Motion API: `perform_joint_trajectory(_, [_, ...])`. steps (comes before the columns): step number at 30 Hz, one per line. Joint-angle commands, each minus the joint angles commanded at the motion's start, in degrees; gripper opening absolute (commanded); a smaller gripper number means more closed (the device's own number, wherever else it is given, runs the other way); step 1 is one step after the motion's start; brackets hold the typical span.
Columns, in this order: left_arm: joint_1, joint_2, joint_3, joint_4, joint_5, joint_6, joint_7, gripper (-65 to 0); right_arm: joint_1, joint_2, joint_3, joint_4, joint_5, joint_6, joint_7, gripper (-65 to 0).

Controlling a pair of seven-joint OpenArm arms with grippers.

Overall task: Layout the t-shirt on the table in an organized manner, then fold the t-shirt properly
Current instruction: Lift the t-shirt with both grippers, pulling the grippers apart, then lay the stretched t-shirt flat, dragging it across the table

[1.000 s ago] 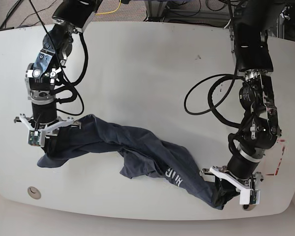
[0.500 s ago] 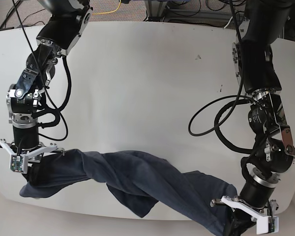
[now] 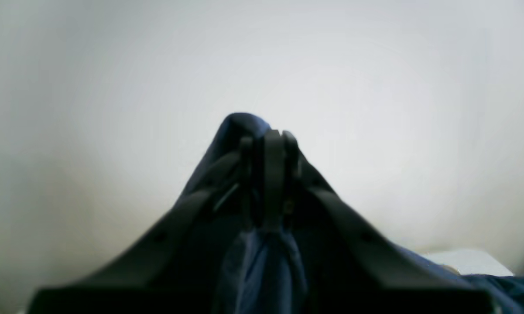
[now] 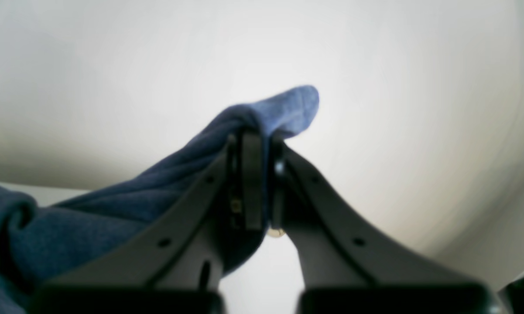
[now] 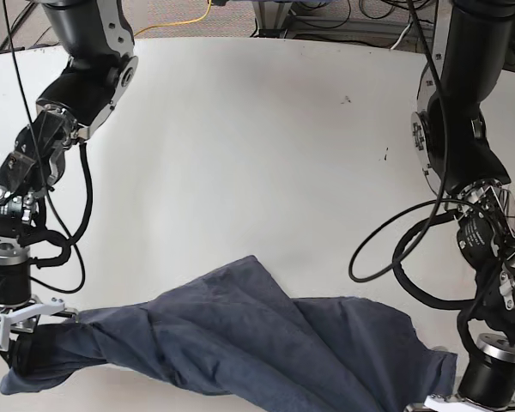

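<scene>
T-shirt (image 5: pixel 240 343) stretched along table (image 5: pixel 257 146) front edge

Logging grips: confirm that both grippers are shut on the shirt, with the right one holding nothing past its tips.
Not quite. Both are shut on the shirt, but the right wrist view shows fabric poking past the right gripper. The left gripper pinches too.

Table (image 5: pixel 266 137): white, smooth top filling most of the base view, its curved far edge along the top of the frame.
Marks on the table: a few dark specks (image 5: pixel 347 99) at upper right of the frame.
T-shirt (image 5: pixel 240 343): dark navy-grey fabric, wrinkled, spread across the bottom of the frame; whether it rests on the table cannot be told.
</scene>
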Motion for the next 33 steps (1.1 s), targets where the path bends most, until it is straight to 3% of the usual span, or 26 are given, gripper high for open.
perform_joint_trajectory(4, [-1.14,0.00,-1.67,0.53,0.00,-0.35,0.62,-65.0,1.41,0.97,0.09,0.26,-0.26,1.32,-2.73,-64.4])
perform_joint_trajectory(7, [-0.35,-0.44,-1.76,0.62,0.00,-2.55,0.62,-65.0,0.97,0.79,0.18,0.44,-0.18,1.76,-3.52,-64.4])
perform_joint_trajectory(14, [8.53,-0.53,-1.76,2.11,-0.18,-4.31,0.70,-65.0,-8.53,-1.05,1.23,2.37,0.00,2.11,-3.43,-64.4])
perform_joint_trajectory(17, [12.84,-0.53,-1.85,3.25,-1.14,-4.31,0.70,-65.0,-12.40,-3.08,3.69,2.37,0.09,2.46,-3.34,-64.4])
perform_joint_trajectory(21, [20.48,-0.70,-3.43,4.84,-4.22,-4.31,0.70,-65.0,-17.58,-6.07,7.74,2.46,0.00,6.15,-3.34,-64.5])
perform_joint_trajectory(24, [25.67,-0.79,-5.27,5.27,-5.71,-4.31,0.70,-65.0,-21.45,-8.26,9.93,2.46,0.00,7.82,-3.34,-64.5])
perform_joint_trajectory(33, [41.76,-3.43,-9.76,7.91,-9.85,-4.40,0.70,-65.0,-35.60,-14.24,10.73,2.55,0.00,8.97,-3.34,-64.5])
